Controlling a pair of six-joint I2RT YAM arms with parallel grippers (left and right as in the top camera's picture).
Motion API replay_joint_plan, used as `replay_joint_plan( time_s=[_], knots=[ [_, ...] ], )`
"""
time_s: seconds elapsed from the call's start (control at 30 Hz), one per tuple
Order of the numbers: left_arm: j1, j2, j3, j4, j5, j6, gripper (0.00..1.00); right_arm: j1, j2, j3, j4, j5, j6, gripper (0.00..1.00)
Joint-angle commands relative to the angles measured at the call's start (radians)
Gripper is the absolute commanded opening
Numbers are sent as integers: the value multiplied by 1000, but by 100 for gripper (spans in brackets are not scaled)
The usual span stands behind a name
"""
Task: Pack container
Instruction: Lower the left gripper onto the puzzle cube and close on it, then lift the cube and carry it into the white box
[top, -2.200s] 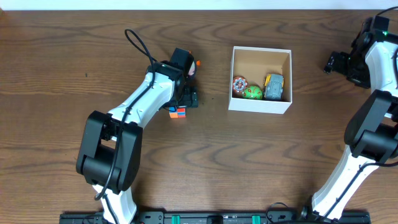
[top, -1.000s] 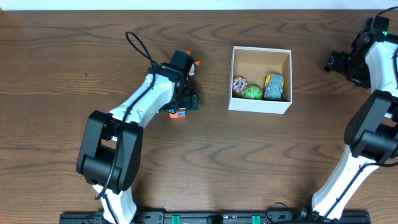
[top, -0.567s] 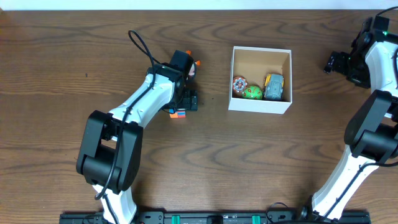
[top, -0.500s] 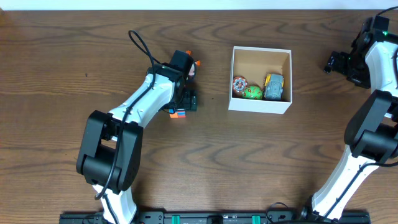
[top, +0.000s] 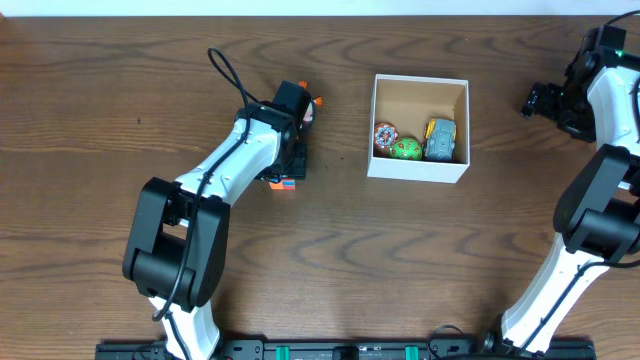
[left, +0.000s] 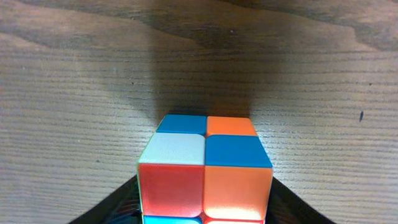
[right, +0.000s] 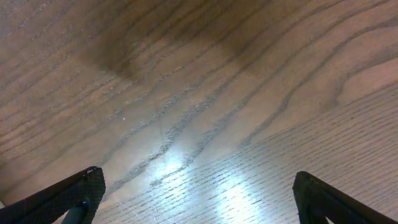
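The container (top: 416, 169), a white-walled cardboard box with a brown inside, stands right of centre. It holds a red patterned ball (top: 385, 136), a green toy (top: 406, 149) and a grey and yellow toy car (top: 441, 140). My left gripper (top: 291, 168) is shut on a small puzzle cube (top: 286, 183) resting on the table, left of the box. In the left wrist view the cube (left: 205, 163) fills the gap between the fingers (left: 205, 214). My right gripper (top: 531, 100) is open and empty over bare wood (right: 199, 199), far right of the box.
A small white and orange toy (top: 313, 107) lies just behind my left wrist. The brown wooden table (top: 380, 250) stretches to the front. Its far edge runs along the top of the overhead view.
The left gripper's fingers have closed in onto the puzzle cube. The right arm and the box have not moved.
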Motion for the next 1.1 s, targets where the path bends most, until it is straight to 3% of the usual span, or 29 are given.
replay_joint_plan(
  time_s=[0.0, 0.3, 0.63, 0.93, 0.97, 1.07],
  knots=[
    [3, 1, -9, -2, -11, 6, 52, -8, -2, -3, 0, 3, 10, 99],
    [3, -18, 26, -16, -11, 6, 52, -8, -2, -3, 0, 3, 10, 99],
    [-26, -173, 169, -34, -10, 5, 53, -8, -2, -3, 0, 3, 10, 99],
    [-220, -227, 190, 265, 15, -4, 54, -8, -2, -3, 0, 3, 10, 99],
    [-244, -224, 190, 298, 15, -5, 59, -8, -2, -3, 0, 3, 10, 99],
    [-292, -210, 190, 374, 14, -4, 61, -8, -2, -3, 0, 3, 10, 99]
  ],
)
